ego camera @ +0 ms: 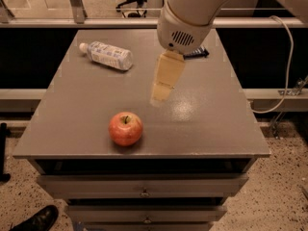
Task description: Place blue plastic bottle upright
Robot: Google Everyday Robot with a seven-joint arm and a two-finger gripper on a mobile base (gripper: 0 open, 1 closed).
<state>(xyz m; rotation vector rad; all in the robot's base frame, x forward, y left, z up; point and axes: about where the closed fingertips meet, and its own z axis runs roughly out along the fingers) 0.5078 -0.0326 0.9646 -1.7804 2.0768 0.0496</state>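
The blue plastic bottle [108, 55] lies on its side at the back left of the grey table [216, 119], its white cap pointing left. My gripper [160, 94] hangs from the white arm [187, 13] over the middle of the table, pointing down and slightly left. It is to the right of the bottle and nearer the front, well apart from it, and holds nothing that I can see.
A red apple [125, 128] sits near the front edge, left of centre. A small flat dark-blue ridged object [198, 53] lies at the back right, partly hidden behind the arm. Drawers sit under the tabletop. A white cable [287, 57] hangs at the right.
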